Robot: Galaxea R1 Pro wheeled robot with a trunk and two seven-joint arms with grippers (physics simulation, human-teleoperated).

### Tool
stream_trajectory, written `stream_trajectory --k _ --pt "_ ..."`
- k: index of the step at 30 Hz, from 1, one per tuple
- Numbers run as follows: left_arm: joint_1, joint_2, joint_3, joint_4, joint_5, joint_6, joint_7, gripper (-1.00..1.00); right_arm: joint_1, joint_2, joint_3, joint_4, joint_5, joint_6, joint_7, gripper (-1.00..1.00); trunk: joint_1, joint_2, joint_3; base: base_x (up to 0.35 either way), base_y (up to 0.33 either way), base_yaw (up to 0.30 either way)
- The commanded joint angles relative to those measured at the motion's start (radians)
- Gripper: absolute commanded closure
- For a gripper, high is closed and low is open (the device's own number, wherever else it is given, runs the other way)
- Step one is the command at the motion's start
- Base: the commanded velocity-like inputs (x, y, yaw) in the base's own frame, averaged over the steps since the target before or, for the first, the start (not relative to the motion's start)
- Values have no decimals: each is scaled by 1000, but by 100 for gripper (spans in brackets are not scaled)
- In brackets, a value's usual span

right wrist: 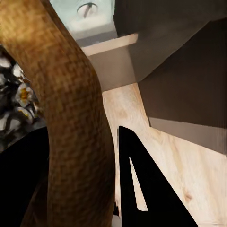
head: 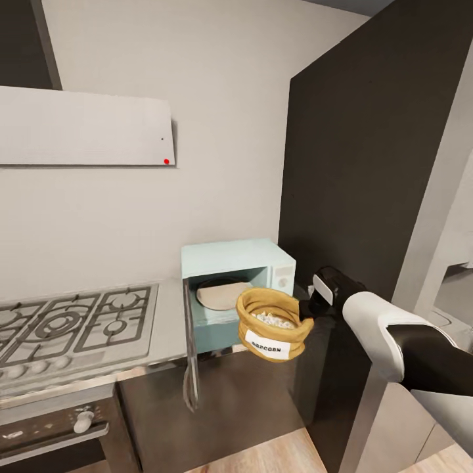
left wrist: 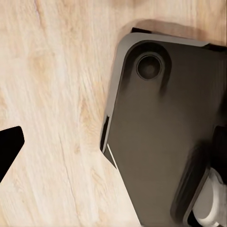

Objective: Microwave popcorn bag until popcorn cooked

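Head view: popcorn bag (head: 274,324) held in mid-air just in front of microwave (head: 238,284), at about 5 o'clock from its open cavity, clear of countertop (head: 167,335). Upright, rim rolled, white "POPCORN" label facing cam. Whitish popcorn (head: 272,320) visible inside the bag, w/ a few dark bits (clearer in right wrist view).

Right gripper (head: 307,309) clamped on bag's rim at bag's 3 o'clock; arm reaching in from 4 o'clock of frame. Right wrist view confirms: rolled rim of bag (right wrist: 71,118) pinched between dark fingers (right wrist: 142,189), popcorn (right wrist: 19,97) just beside it.

Microwave door (head: 190,345) swung wide open, hinged on its left side, seen edge-on and hanging past counter edge. Round pale turntable plate (head: 220,293) bare inside. Control panel w/ knobs at 3 o'clock of cavity.

Gas hob (head: 72,328) at 9 o'clock of microwave, oven knobs below. Tall dark cabinet (head: 374,164) at microwave's 3 o'clock.

Left wrist view: wood floor (left wrist: 52,94), robot's dark base (left wrist: 165,132), one black fingertip (left wrist: 9,144) at frame edge. Left claw state: can't tell.
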Motion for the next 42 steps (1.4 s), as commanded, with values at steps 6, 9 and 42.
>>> stream_trajectory --k 6,9,42 --pt "-1 -25 6 0 1 3 0 -100 -1 -19 13 1 -4 -4 31 100 0 -2 -2 0 0 0" --pt "-1 -25 6 0 1 3 0 -100 -1 -19 13 1 -4 -3 31 100 -11 19 7 0 0 0" --pt "-1 -27 6 0 1 0 0 -100 -1 -19 13 1 -2 -2 1 100 -103 187 83 0 0 0"
